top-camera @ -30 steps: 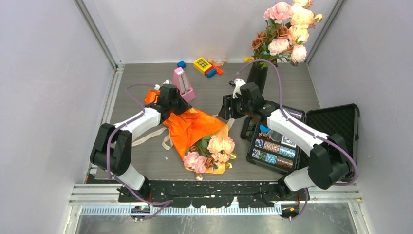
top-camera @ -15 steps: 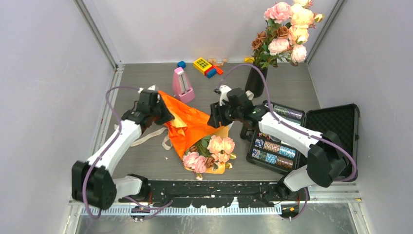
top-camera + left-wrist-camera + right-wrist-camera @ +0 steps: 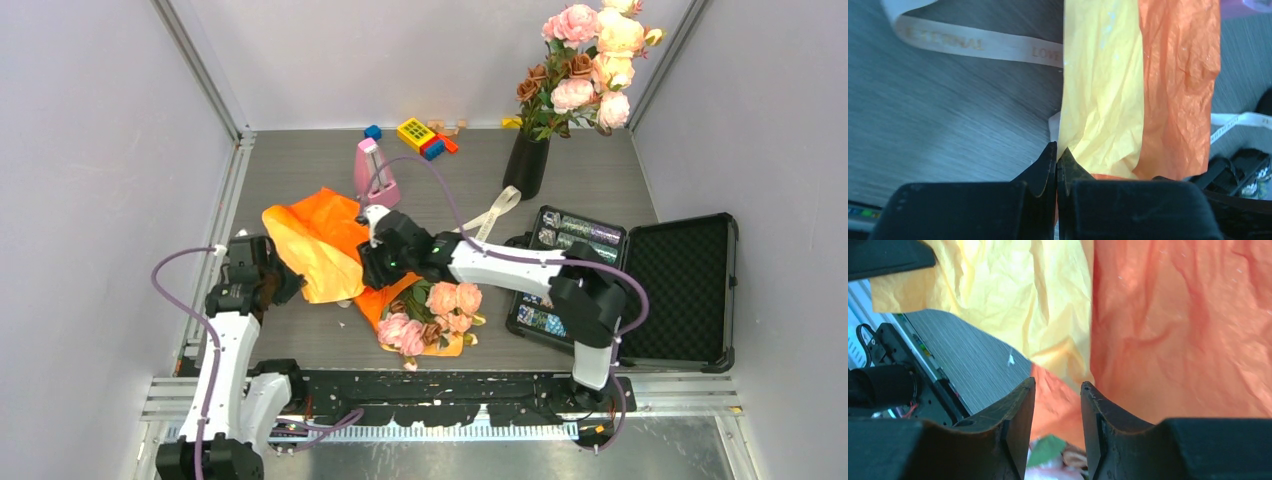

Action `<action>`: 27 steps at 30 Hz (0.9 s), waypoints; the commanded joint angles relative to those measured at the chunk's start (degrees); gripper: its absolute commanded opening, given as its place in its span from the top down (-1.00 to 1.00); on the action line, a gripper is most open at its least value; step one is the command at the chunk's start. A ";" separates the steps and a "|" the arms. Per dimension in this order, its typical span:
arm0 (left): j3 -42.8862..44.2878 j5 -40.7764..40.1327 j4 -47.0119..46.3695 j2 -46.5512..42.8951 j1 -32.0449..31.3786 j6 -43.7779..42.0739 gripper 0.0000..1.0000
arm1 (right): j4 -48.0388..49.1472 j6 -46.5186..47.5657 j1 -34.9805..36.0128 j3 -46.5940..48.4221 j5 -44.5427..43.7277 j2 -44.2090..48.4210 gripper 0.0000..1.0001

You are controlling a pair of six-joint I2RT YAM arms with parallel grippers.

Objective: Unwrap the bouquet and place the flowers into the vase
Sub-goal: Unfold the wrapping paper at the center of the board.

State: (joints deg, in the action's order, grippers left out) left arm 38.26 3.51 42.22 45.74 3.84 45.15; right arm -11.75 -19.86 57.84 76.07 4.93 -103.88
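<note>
Low at the left, pinching the yellow inner edge of the paper [image 3: 310, 240] with the left gripper [image 3: 278, 283], jaws clenched on it, sheet stretched leftward over the table [image 3: 300, 345]. Over the orange side of the paper, hovering with the right gripper [image 3: 372, 270], just beside the flowers [image 3: 440, 312]; jaws parted, crinkled orange showing through the gap, nothing clamped. Flowers lying near the front edge, heads on the paper's lower end, stems hidden beneath the right gripper. At the back right, well apart: vase [image 3: 527, 165], upright, holding roses [image 3: 590, 50]. Loose between vase and right arm: ribbon [image 3: 492, 213]. Just behind the paper: metronome [image 3: 374, 172]. Lying open at the right: case [image 3: 690, 270].
</note>
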 commanded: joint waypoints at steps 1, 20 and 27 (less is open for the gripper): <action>0.47 -6.17 6.43 -3.36 3.21 2.23 1.00 | 2.77 -1.27 3.11 6.96 -4.62 -4.81 0.14; 5.29 -15.09 12.26 -3.96 11.62 -0.04 1.00 | 6.97 -6.39 3.50 5.73 -8.98 -5.05 0.03; 8.40 -17.50 12.55 -3.02 13.61 -3.28 0.85 | 8.65 -8.77 3.74 6.02 -2.44 -10.11 0.09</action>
State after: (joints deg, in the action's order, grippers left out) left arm 43.29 -10.63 54.43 42.83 16.36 44.75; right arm -6.85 -26.26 61.39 81.65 -1.56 -111.31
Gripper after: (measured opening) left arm 0.040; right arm 0.470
